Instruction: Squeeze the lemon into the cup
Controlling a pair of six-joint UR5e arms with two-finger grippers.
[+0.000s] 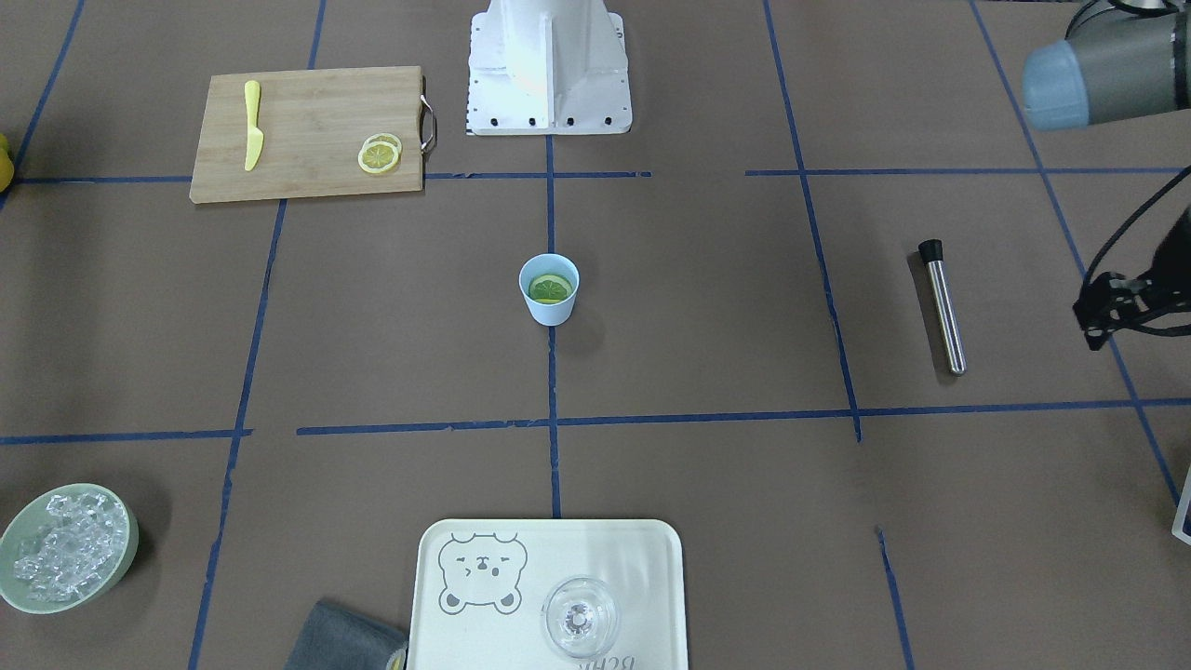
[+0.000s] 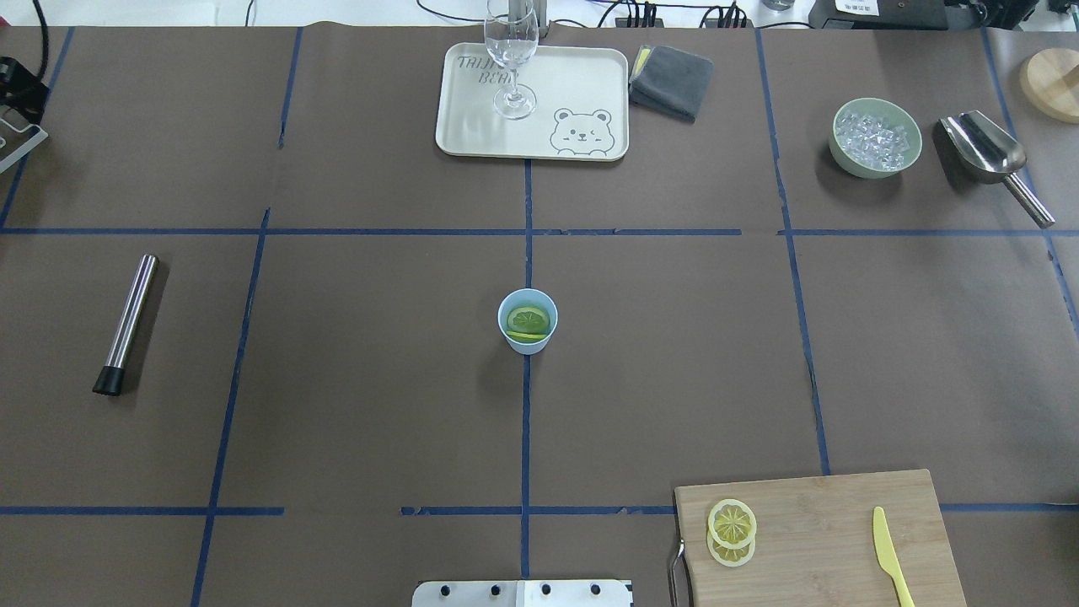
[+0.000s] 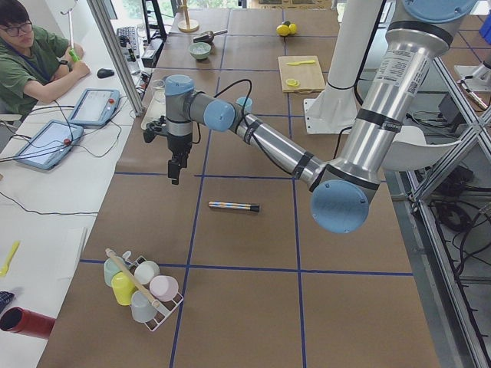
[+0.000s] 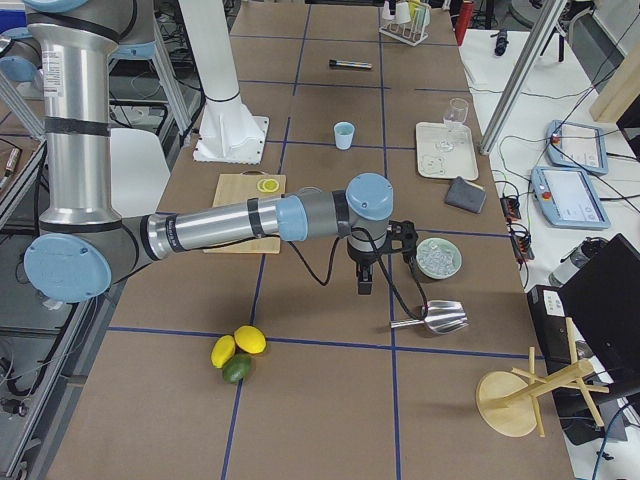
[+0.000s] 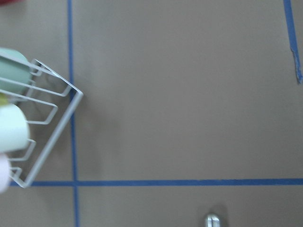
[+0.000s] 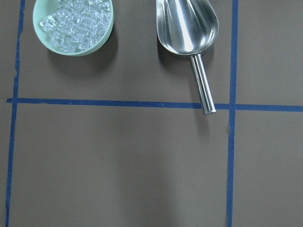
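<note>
Centrally in the front-facing view, the cup (image 1: 551,313) stands upright on a blue tape line, with two citrus slices inside it. A cutting board (image 1: 307,130) beside the robot base carries a yellow knife (image 1: 252,126) and two overlapping spare slices (image 1: 380,154). A metal rod (image 1: 943,312) with a black cap lies toward the left gripper (image 1: 1112,312), which is cropped at the frame edge, so its finger spacing cannot be told. A tray (image 1: 651,558) holds a clear glass (image 1: 579,616).

Overhead view: the slices sit within the cup's mouth. A steel scoop (image 2: 986,147) lies just beside the bowl of ice (image 2: 843,160), and a grey cloth (image 2: 672,80) lies beside the tray.

Exterior left view: the left gripper hangs fingers-down above the table, past the rod and well apart from the cup; whether its fingers are together or apart cannot be told. A wire rack (image 3: 165,310) of cups stands near the camera, and a person (image 3: 34,65) sits at a side desk.

Exterior right view: the right gripper (image 4: 364,283) points downward near the bowl and scoop, well apart from the cup; its finger spacing cannot be told. Whole citrus fruits (image 4: 238,352) lie nearer the camera.

Left wrist view: the rack's corner and tape lines show.

Right wrist view: the bowl and the scoop lie side by side.
</note>
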